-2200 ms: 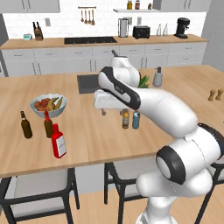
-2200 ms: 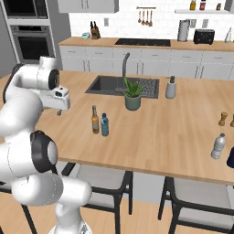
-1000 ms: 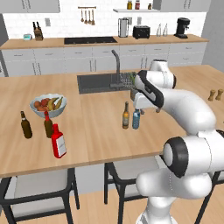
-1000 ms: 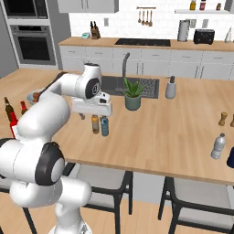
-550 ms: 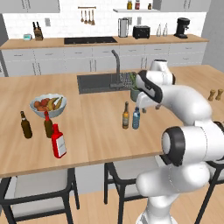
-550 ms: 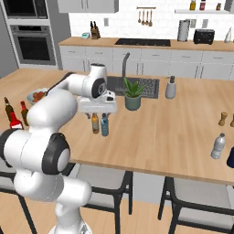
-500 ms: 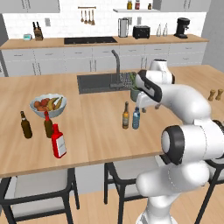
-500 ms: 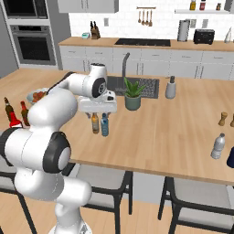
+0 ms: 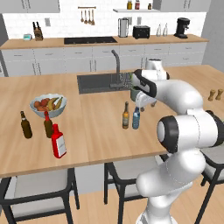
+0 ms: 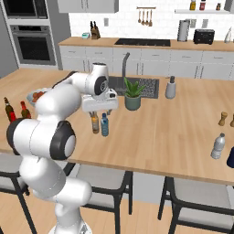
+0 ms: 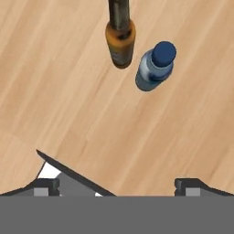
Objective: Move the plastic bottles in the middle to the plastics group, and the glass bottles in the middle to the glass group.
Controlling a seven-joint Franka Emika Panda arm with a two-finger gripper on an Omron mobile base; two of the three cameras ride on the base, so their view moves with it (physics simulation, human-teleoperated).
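Note:
Two bottles stand close together in the middle of the wooden counter: a slim amber bottle [image 9: 126, 116] [image 10: 94, 122] [image 11: 120, 39] and a small pale-blue water bottle [image 9: 136, 118] [image 10: 104, 124] [image 11: 155, 66] with a blue cap. My gripper [image 9: 141, 105] [image 10: 98, 111] [image 11: 116, 185] hangs open above them with nothing between its fingers, and both bottles lie ahead of the fingertips in the hand view. The red white-labelled bottle [image 9: 58, 141] stands far left beside the two dark brown bottles [image 9: 26, 124] [image 9: 47, 124].
A fruit bowl [image 9: 48, 103] sits behind the dark bottles. The sink [image 9: 100, 83] and a potted plant [image 10: 133, 95] lie behind the middle bottles. A clear plastic bottle [image 10: 218, 146] stands far right near the edge, with salt and pepper shakers [image 10: 222, 119] beyond it.
The arm swung right from the left half of the counter to above the amber and blue bottles. It has moved a little in the last half second.

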